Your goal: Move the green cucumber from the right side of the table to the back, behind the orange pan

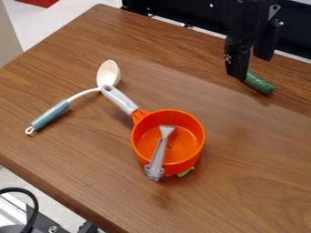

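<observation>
End effector (pixel 250 68) at upper right over bench (pixel 255 191), low at the upper-left end of a green cucumber (pixel 260 83); fingers parted, no grasp seen. Contact with it: cannot tell. Judged step: positioning beside the cucumber. Any grip from here would call for fingers astride its slanted length. Bench's far edge and black panel (pixel 182 14) close behind; more room toward the near side. Orange pot (pixel 197 128) well apart, mid-bench, grey utensil (pixel 158 157) leaning over its rim, green piece (pixel 186 172) at its base. Ladle (pixel 108 73) at pot's handle end.
</observation>
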Motion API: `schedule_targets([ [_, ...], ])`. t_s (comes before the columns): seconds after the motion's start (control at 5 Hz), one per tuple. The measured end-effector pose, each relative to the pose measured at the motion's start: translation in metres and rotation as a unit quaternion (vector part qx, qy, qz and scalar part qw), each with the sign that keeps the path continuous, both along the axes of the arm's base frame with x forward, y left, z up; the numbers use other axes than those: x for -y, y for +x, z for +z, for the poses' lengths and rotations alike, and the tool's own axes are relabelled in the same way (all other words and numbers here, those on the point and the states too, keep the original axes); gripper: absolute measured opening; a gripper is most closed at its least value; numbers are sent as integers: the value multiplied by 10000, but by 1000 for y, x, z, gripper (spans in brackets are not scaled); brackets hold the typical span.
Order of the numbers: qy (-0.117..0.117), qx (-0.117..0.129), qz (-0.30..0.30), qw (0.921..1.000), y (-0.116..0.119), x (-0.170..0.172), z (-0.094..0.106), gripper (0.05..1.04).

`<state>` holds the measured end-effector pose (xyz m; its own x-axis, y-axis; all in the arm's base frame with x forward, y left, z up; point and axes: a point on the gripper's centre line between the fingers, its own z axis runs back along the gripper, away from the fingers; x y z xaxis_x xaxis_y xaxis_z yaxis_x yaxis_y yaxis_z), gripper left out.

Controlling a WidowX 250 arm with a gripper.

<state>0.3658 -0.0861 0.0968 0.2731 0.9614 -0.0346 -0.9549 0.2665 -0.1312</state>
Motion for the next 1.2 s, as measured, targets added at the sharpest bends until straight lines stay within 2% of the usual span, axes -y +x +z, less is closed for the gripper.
schedule_targets([
  [0.2, 46, -218, 15, 9998, -3, -1, -16, 1000],
  [0.4, 244, -224, 23, 9994, 15, -3, -27, 1000],
  [0.6, 298, 47, 67, 9995, 30, -3, -25, 1000],
  [0.8, 329, 38, 106, 9994, 44, -1, -38, 1000],
  [1.0, 537, -62, 138, 9984, 44, 0, -50, 1000],
  [1.2, 632, -49, 104, 9979, 44, 0, -53, 992],
])
